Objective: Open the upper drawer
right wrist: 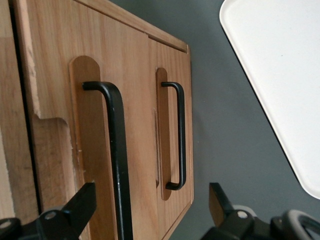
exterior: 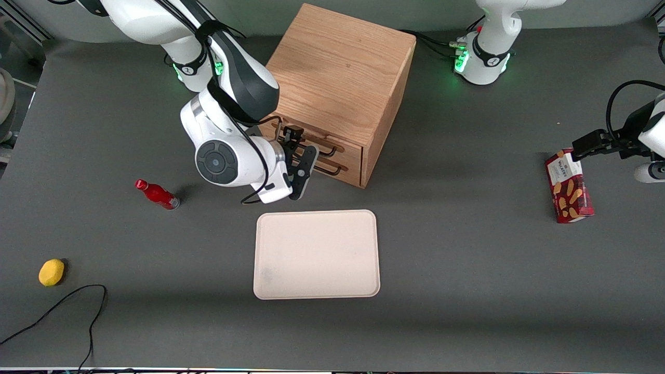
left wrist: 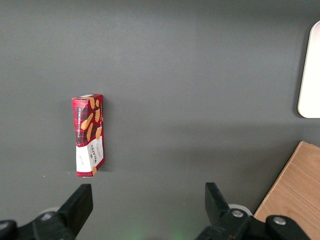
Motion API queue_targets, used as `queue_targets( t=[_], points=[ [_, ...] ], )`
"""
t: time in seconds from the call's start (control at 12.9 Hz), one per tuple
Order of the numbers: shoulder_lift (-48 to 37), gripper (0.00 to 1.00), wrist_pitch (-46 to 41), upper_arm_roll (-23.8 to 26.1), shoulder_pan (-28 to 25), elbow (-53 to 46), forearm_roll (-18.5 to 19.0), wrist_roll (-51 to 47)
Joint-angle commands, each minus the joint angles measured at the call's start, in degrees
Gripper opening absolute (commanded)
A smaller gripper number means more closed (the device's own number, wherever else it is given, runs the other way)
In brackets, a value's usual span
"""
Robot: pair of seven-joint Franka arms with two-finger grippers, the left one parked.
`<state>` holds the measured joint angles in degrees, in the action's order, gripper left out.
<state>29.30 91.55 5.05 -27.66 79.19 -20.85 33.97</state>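
Nearest the camera lay the tray [exterior: 316, 254]; above it my gripper [exterior: 298, 156] hung open and empty before the cabinet [exterior: 340, 78], its upper drawer [right wrist: 95, 125] shut, handle [right wrist: 117, 160] not yet grasped.

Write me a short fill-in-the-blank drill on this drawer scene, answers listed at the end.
1. The pincer hangs in front of the oak ____, its fingers open.
2. The upper drawer has a thin bar handle coloured ____.
3. The tray lies ____ to the front camera than the cabinet.
4. The yellow lemon lies toward the ____ arm's end of the table.

Answers: cabinet; black; nearer; working
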Motion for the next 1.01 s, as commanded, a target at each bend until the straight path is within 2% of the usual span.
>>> queue_targets(
  t=[0.0, 0.93],
  points=[
    [-3.02, 1.0, 3.27, -0.48, -0.91, 5.08, -1.12, -1.09],
    [-3.2, 1.0, 7.15, -0.4, -1.17, 7.82, -1.12, -1.01]
  ],
)
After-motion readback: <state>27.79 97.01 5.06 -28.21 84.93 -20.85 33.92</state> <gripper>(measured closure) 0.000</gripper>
